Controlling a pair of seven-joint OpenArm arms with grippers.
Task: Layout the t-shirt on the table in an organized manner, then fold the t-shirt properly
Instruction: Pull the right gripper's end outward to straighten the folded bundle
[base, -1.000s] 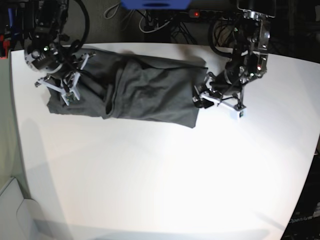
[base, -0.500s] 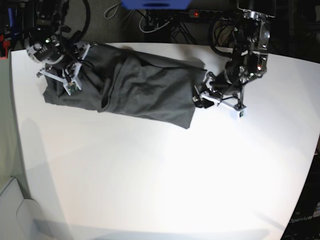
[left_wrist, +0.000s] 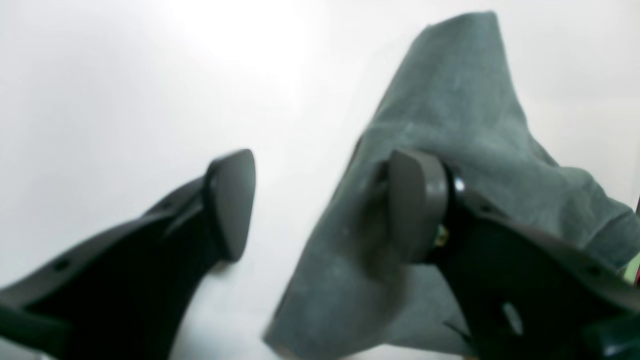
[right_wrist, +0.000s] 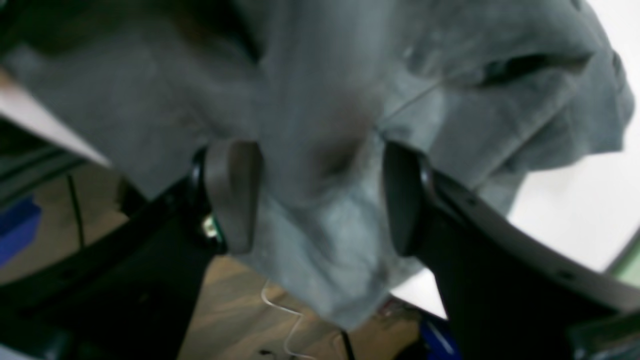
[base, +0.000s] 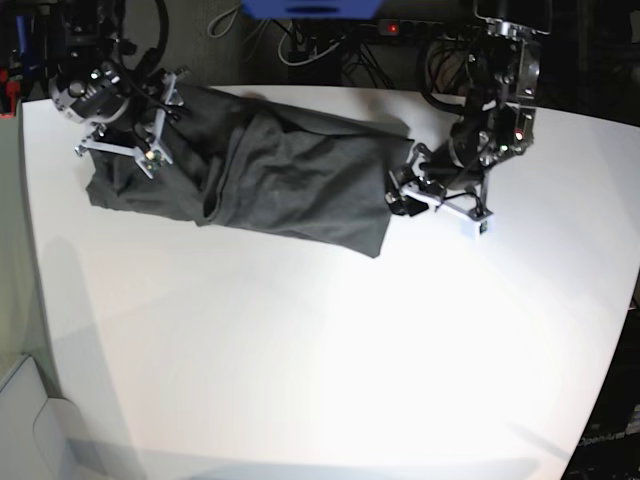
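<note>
Item: dark charcoal-grey cloth t-shirt (base: 270, 180) | Place: we find it bunched along white tabletop (base: 330, 350) far edge | right gripper (right_wrist: 320, 200) wide, straddling cloth | left gripper (left_wrist: 325, 205) wide at hem, ready to spread.

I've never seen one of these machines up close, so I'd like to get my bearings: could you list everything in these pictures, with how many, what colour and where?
t-shirt: one, dark charcoal grey, lying rumpled across the far part of the table.
table: one, white, fills most of the base view.
power strip: one, dark with a red light, behind the table's far edge.
cables: several, white and black, on the floor behind the table.
right gripper: one, black, open, over the shirt's end at the table's far corner.
left gripper: one, black, open, at the shirt's other end, one finger over the cloth.
</note>
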